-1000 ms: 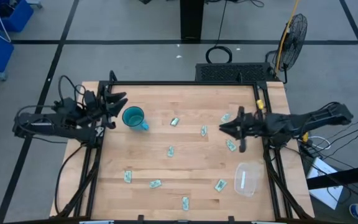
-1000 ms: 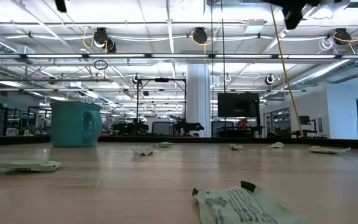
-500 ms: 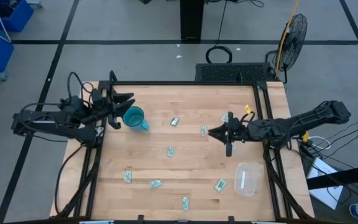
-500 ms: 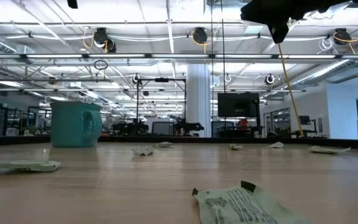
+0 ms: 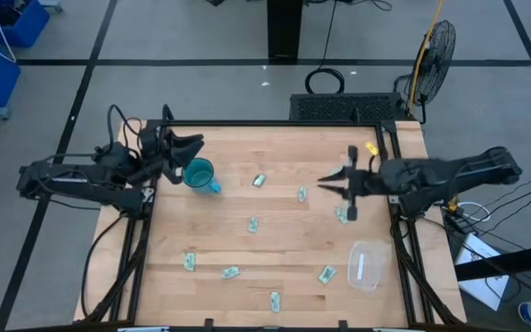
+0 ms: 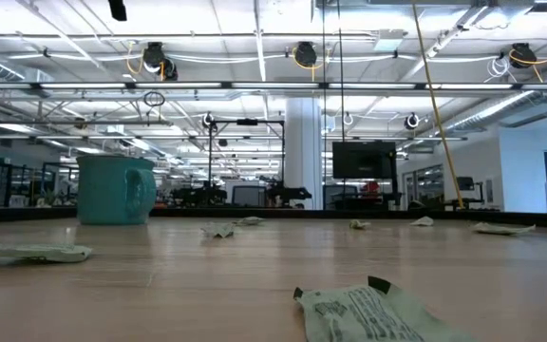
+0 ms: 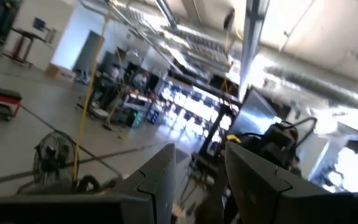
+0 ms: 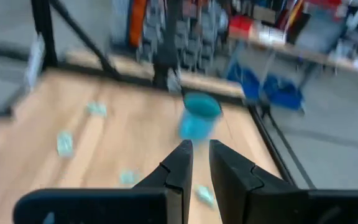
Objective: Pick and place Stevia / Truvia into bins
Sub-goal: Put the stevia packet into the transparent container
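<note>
High view alone shows clear tub [image 5: 368, 266], both arms.

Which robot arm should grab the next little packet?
The right one, probably. Its pincer hangs over the table near a packet and the clear tub. The left pincer waits by the mug, far from the tub.

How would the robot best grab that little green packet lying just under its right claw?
Probably straight down from above, pinching across the narrow width. The sachet lies flat on the table with bare wood around it, so no side offers an edge. The right gripper hangs close by it, nearly closed.
</note>
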